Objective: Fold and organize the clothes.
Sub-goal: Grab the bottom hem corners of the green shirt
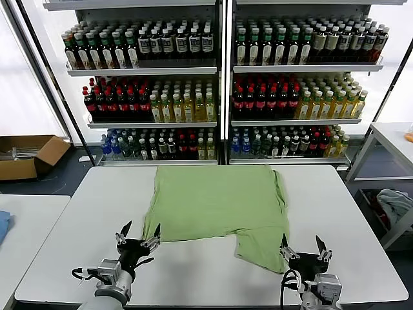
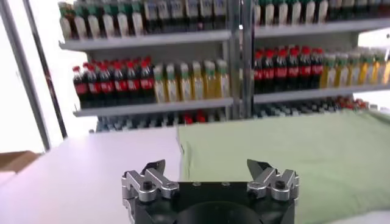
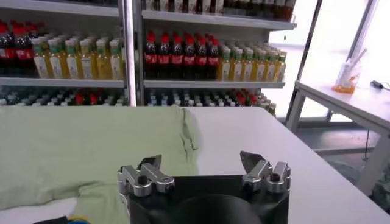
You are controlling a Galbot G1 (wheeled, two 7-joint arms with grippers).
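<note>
A: Where is the shirt?

B: The light green shirt point(image 1: 216, 203) lies flat on the white table point(image 1: 77, 219), spread across its middle. Its far edge sits near the table's back edge. Most of it forms a broad rectangle, and at the near right a flap hangs down toward the robot, ending in a corner close to the right arm. No collar, buttons or print show from above.

A: And the arms?

B: Both are low at the table's near edge. The left pincer point(image 1: 137, 234) is just beside the shirt's near left corner, fingers spread wide, nothing between them. In the left wrist view the left pincer point(image 2: 210, 172) gapes mostly before the green cloth, with bare table ahead of its left finger.

A: The right one?

B: The right pincer point(image 1: 303, 248) stands just beside the hanging flap's corner, also wide open and holding nothing. Its wrist view shows the right pincer point(image 3: 204, 165) with the green cloth point(image 3: 79, 146) ahead of one finger and bare table ahead of the other.

A: What surrounds the table?

B: Behind it, shelves of bottled drinks point(image 1: 219, 84). A cardboard box point(image 1: 29, 155) sits on the floor at far left. At right, a second table point(image 1: 393, 139) with a bundle of cloth point(image 1: 395, 205) below it.
</note>
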